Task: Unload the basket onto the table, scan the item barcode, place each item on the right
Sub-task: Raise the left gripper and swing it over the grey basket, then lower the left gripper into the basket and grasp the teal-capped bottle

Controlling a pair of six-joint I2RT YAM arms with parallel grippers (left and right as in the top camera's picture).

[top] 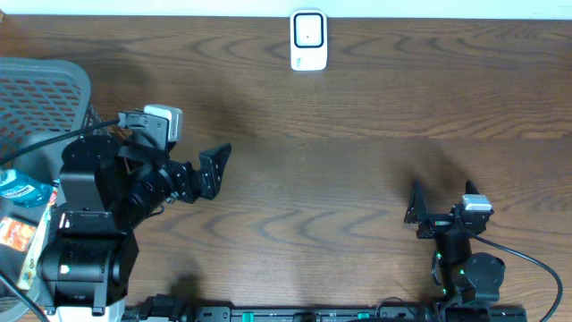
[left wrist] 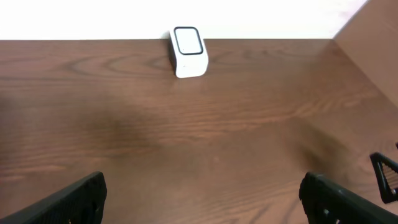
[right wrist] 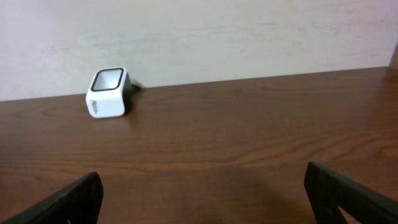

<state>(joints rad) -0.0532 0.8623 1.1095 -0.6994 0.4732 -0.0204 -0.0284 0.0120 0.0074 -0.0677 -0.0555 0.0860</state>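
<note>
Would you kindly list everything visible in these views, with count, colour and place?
scanner: one, white with a dark-framed window, middle of the table's far edge
basket: one, grey mesh, far left
blue item: one, blue label, left edge in the basket, partly hidden
orange item: one, orange, left edge, nearer than the blue item
table: one, brown wood, under everything
wall: one, pale, behind the table
left gripper: one, black, left of centre, open and empty
right gripper: one, black, near right, open and empty
</note>
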